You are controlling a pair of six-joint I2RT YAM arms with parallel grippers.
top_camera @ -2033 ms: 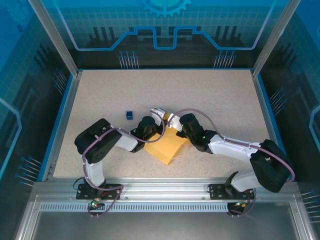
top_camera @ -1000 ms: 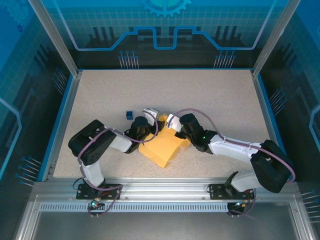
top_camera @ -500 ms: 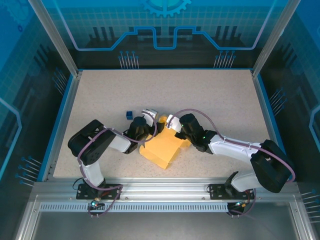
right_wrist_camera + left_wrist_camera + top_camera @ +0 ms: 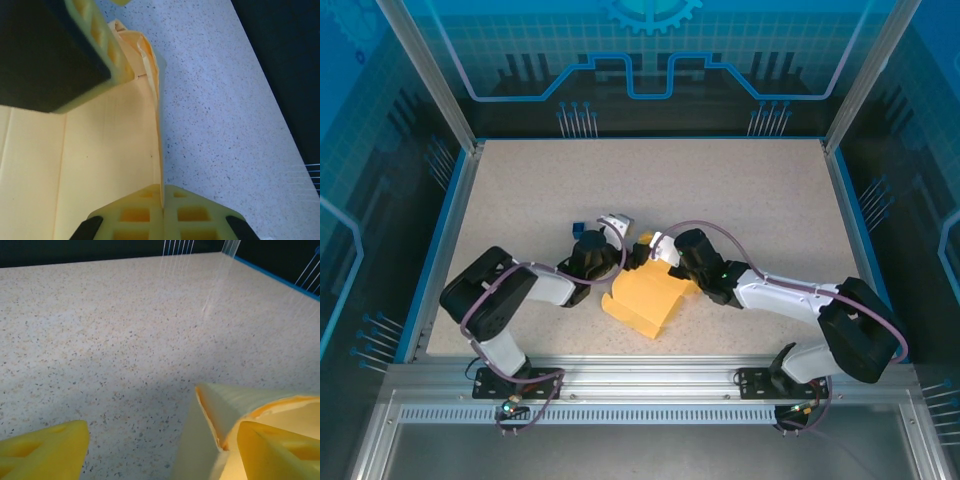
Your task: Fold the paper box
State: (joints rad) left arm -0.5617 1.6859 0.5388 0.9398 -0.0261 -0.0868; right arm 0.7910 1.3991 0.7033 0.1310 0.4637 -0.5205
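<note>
**A:** Top view first — how many of each?

**B:** One paper box point(image 4: 642, 298), pale yellow and partly folded. It lies on the speckled beige worktop point(image 4: 740, 190), in the near half between the two arms. There is one tiny dark blue cube point(image 4: 577, 229) just beside the left arm's wrist. The worktop has a blue rim, with aluminium posts at the corners and blue patterned panels behind.

**A:** The grippers there?

**B:** The left gripper point(image 4: 616, 230) and right gripper point(image 4: 657, 247) face each other at the box's far edge.

**A:** Left wrist?

**B:** Its two yellow fingers point(image 4: 45, 450) are wide apart and clamp nothing. A raised flap corner of the box sits just beside the right-hand finger, with bare worktop beyond.

**A:** Right wrist?

**B:** The jaws are closed on an upright wall of the box — the thin card edge runs into the seam between the pads point(image 4: 135, 215).
</note>
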